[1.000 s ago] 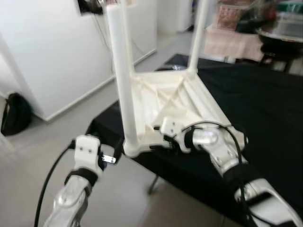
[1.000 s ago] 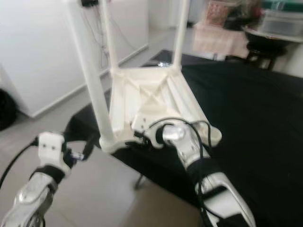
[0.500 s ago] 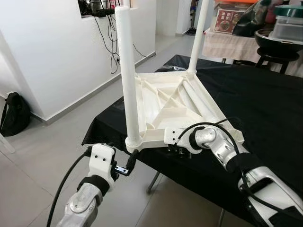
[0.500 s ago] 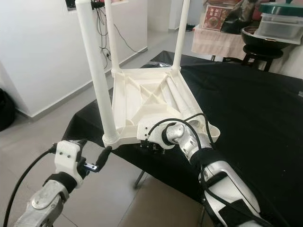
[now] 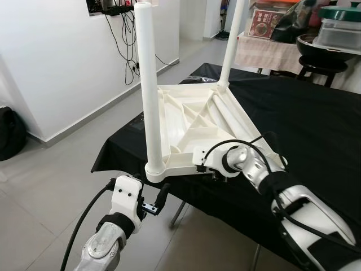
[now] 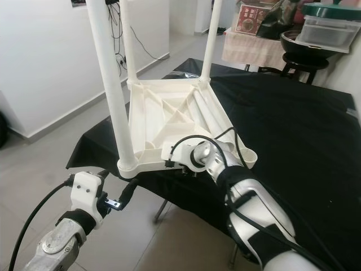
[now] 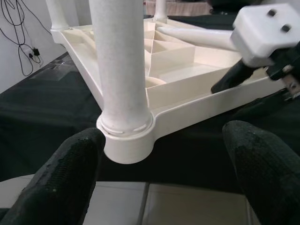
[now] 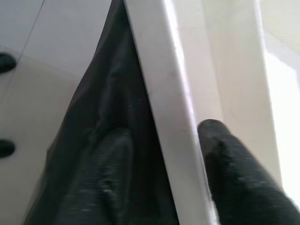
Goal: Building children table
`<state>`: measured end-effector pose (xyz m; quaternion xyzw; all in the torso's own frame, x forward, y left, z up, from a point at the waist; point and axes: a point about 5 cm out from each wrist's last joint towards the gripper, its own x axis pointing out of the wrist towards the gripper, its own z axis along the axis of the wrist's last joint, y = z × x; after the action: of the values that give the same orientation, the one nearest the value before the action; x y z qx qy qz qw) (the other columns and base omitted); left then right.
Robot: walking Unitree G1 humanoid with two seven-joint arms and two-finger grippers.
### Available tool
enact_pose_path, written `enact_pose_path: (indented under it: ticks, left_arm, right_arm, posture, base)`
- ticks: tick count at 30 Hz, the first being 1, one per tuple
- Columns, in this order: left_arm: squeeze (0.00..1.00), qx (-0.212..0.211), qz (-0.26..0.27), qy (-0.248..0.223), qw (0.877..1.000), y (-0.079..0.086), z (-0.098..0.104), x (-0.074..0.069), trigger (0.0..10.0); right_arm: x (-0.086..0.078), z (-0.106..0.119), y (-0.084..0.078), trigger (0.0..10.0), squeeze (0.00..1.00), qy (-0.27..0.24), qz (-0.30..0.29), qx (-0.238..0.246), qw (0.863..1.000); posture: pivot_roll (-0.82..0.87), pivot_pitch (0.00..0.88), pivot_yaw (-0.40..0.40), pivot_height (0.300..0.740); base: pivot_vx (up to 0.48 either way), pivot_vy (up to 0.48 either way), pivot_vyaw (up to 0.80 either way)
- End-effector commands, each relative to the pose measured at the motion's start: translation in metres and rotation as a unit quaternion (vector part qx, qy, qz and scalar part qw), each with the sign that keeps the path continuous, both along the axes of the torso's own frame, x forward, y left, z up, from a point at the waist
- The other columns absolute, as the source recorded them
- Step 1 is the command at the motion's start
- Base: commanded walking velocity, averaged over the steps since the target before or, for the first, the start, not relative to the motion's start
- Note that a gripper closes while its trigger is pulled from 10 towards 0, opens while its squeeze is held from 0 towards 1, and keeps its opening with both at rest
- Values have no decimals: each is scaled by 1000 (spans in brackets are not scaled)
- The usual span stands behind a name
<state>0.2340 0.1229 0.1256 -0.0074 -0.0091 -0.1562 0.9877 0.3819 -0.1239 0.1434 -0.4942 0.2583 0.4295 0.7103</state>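
The left gripper [image 7: 159, 168], jaws wide, hovers off the black worktop [image 5: 316, 113] edge facing the corner leg [image 5: 149, 84] of an upside-down white table [image 5: 197, 130], whose near rim the right gripper [image 8: 164, 159] clamps between its jaws.

Upturned table [image 5: 194, 124] on cloth-covered table [image 5: 316, 118], bag [image 5: 11, 135] far left.

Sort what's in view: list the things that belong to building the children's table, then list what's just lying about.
Part of the job:
- upside-down white table top, on the black tablecloth
- fitted legs, nearest one
- loose leg lying in the top
- right gripper at the top's near rim
- left gripper, open, below the near corner

Just lying about:
- black bag
- wall cables
- pots and containers
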Motion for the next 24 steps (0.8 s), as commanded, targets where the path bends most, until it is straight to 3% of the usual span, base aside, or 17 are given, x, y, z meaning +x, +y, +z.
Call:
enact_pose_path:
  ticks: [1, 11, 17, 24]
  left_arm:
    - [0, 1, 4, 7, 1000, -1, -4, -1, 10000]
    - [0, 1, 8, 4, 1000, -2, -4, -1, 10000]
    - [0, 2, 9, 1, 1000, -1, -2, 0, 10000]
    - [0, 5, 12, -2, 1000, 2, 0, 2, 10000]
  right_arm:
    - [1, 0, 2, 0, 0, 11, 6, -18, 1000]
    - [2, 1, 2, 0, 0, 13, 6, -25, 1000]
    - [5, 4, 6, 0, 0, -4, -15, 8, 1000]
    - [4, -2, -9, 0, 0, 11, -71, 50, 996]
  posture:
    - [-7, 0, -77, 740]
    - [-7, 0, -84, 740]
    - [-8, 0, -80, 740]
    - [-7, 0, -67, 740]
  base:
    - [0, 0, 0]
    - [0, 0, 0]
    - [0, 0, 0]
    - [0, 0, 0]
